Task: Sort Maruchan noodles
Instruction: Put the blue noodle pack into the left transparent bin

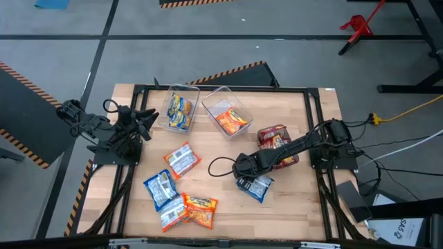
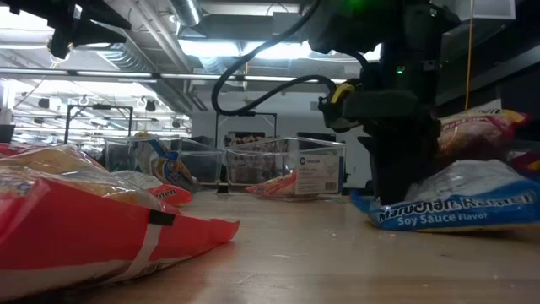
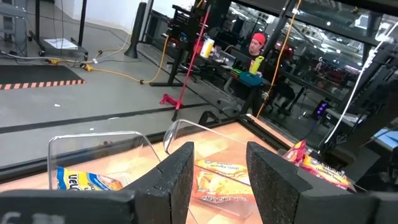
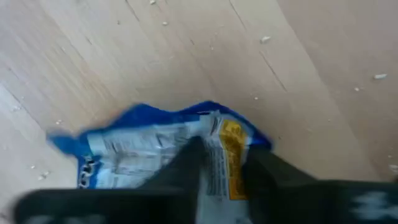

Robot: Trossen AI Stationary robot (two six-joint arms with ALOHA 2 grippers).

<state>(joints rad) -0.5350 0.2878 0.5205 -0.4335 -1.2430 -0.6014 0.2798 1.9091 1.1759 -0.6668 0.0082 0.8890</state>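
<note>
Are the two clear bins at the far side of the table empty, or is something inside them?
Both hold something. The left clear bin holds a blue-and-yellow packet; the right clear bin holds an orange packet.

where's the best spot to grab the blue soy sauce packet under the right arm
Probably from straight above, across a raised crinkle near its middle. The blue packet lies flat on the table, so its edges give little to pinch, but its puffy wrapper bulges upward. The right gripper is already there, its fingers straddling a ridge of the wrapper, apparently closing on it.
</note>
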